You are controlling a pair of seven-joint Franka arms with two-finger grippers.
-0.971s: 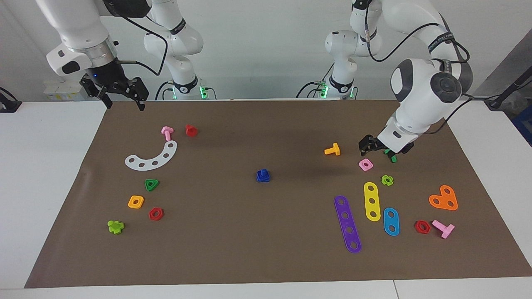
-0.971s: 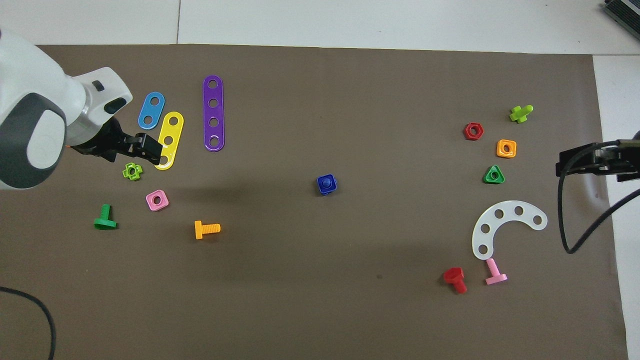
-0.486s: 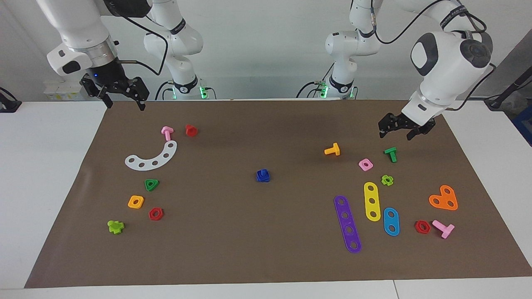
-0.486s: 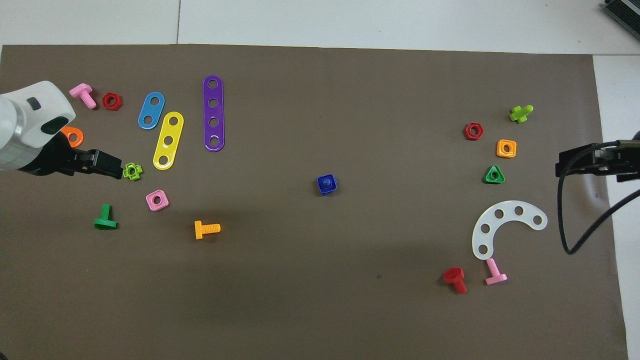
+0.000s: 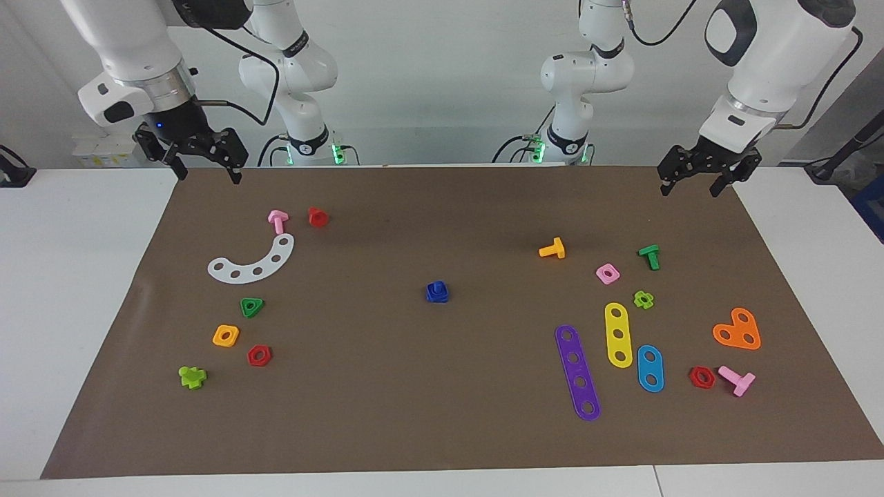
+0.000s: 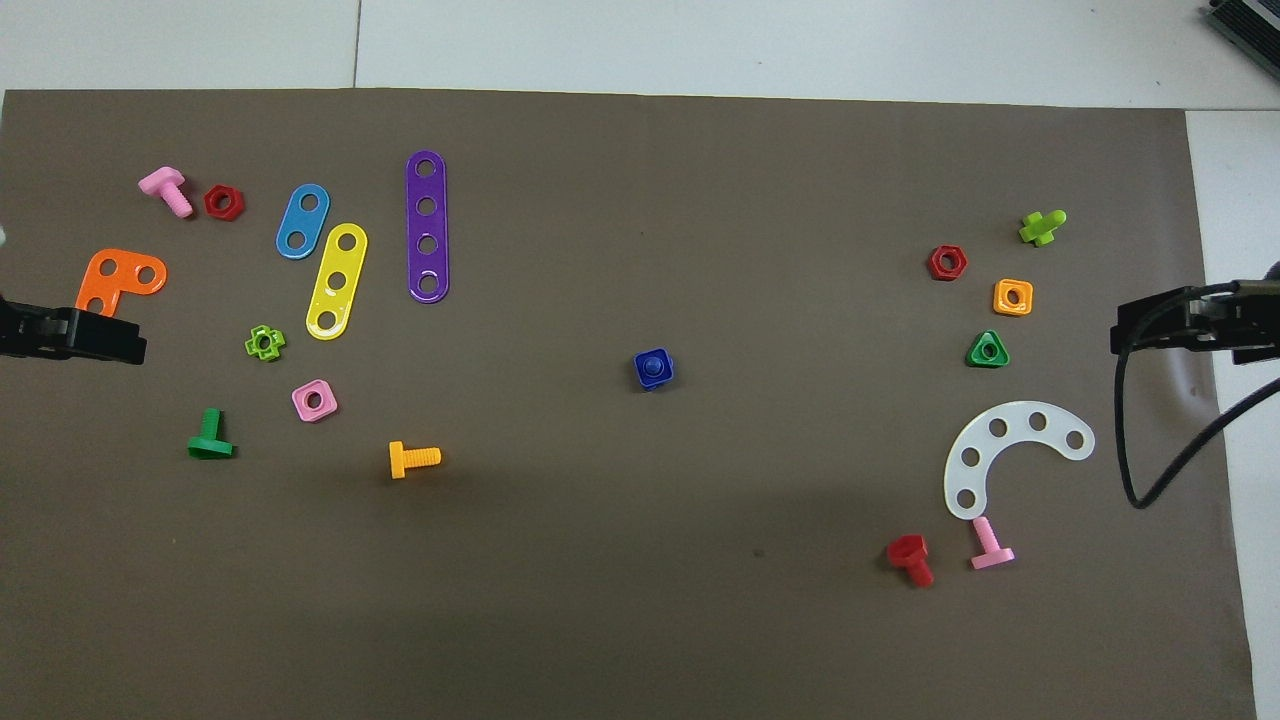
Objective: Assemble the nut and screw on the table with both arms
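The dark-blue square nut (image 5: 436,297) lies at the middle of the brown mat (image 5: 442,421) on the white table (image 5: 76,290). The dark-blue screw (image 5: 436,285) stands in its hole, stub up; its head is hidden. In the overhead view the nut (image 6: 665,381) rings the screw (image 6: 653,367). My left gripper (image 5: 699,179) hangs open and empty over the mat's edge at the left arm's end, far from both; it also shows in the overhead view (image 6: 100,338). My right gripper (image 5: 205,164) waits open and empty over the edge at the right arm's end, seen from above (image 6: 1150,325).
Toward the left arm's end lie a green T-bolt (image 5: 649,255), pink nut (image 5: 608,274), orange bolt (image 5: 552,249), purple strip (image 5: 577,373), yellow strip (image 5: 619,335) and orange plate (image 5: 737,330). Toward the right arm's end lie a white arc (image 5: 253,262), green triangular nut (image 5: 252,306) and red bolt (image 5: 318,217).
My left gripper has risen from low near the yellow strip and drawn back to the mat's edge. The right arm and the blue pair have not moved.
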